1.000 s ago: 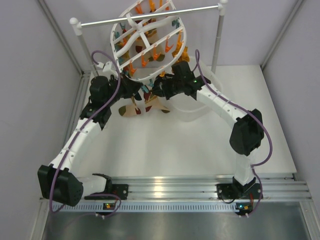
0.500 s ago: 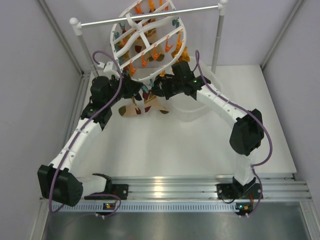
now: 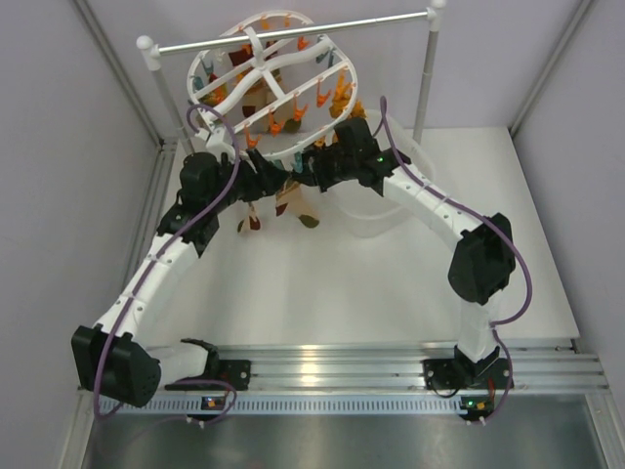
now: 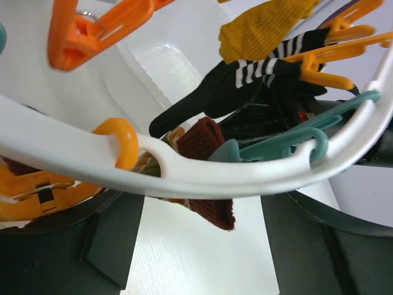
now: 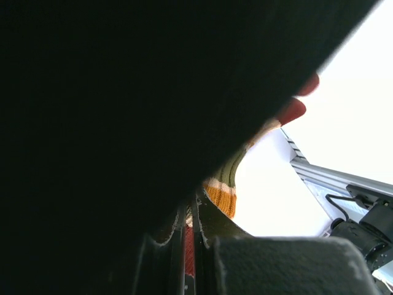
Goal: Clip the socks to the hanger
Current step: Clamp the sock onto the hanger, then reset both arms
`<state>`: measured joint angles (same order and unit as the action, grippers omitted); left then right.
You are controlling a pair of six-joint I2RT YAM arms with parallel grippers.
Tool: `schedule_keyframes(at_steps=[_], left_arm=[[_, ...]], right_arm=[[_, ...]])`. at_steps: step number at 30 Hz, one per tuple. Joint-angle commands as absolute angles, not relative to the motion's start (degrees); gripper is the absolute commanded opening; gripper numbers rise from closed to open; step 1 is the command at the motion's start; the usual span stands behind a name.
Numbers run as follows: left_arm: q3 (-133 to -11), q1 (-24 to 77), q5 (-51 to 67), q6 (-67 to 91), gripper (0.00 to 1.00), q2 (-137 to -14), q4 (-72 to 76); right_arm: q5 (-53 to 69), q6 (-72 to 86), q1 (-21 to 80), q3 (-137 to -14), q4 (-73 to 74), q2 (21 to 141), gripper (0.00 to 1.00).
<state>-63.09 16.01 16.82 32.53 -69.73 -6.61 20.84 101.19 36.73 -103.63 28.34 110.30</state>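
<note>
The rim of the hanger (image 4: 61,146) was found lying crosswise just ahead of the wide-open left tool (image 4: 202,246), a red-brown sock (image 4: 206,138) hung beneath it between the jaws, while the nearby right tool (image 3: 307,176) was clamped shut.

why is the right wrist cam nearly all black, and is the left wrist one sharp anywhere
Right wrist: something dark very close to the lens blocks most of the frame, the background is blown out white, a striped sock is still readable. Left wrist: the near orange clip is soft; the hanger rim and dark red sock are sharper.
</note>
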Motion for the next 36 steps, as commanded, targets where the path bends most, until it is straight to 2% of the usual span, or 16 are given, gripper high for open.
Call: schedule_keyframes(at_steps=[1,3,5,9,13,19,27,36], left_arm=[[-63.1,16.0,15.8,33.2,0.8,-65.9,-6.0],[-62.8,15.9,16.0,33.1,0.84,-64.6,-6.3],[-62.5,15.9,16.3,33.0,0.89,-64.0,-6.9],[-61.4,15.9,16.4,32.5,0.91,-62.1,-7.8],[-60.0,15.9,16.7,31.7,0.94,-60.0,-9.1],[-57.8,15.9,17.2,28.4,0.98,-56.5,-10.7],[-54.5,15.9,16.0,23.8,0.98,-50.0,-15.9],[-53.1,15.8,8.5,17.9,0.98,-44.3,-25.2]], right_arm=[[20.7,101.6,37.4,-106.4,26.5,108.5,0.0],[20.6,101.4,37.4,-106.3,26.1,108.5,0.0],[20.6,101.3,37.3,-105.9,26.0,108.4,0.11],[20.7,100.8,37.0,-104.3,25.6,107.6,0.34],[20.7,99.8,36.3,-99.7,25.6,105.0,0.47],[20.5,97.6,34.3,-90.5,25.2,99.6,0.51],[18.7,92.6,31.4,-79.9,25.4,91.1,0.56],[12.2,78.1,25.2,-68.5,25.8,75.4,0.6]])
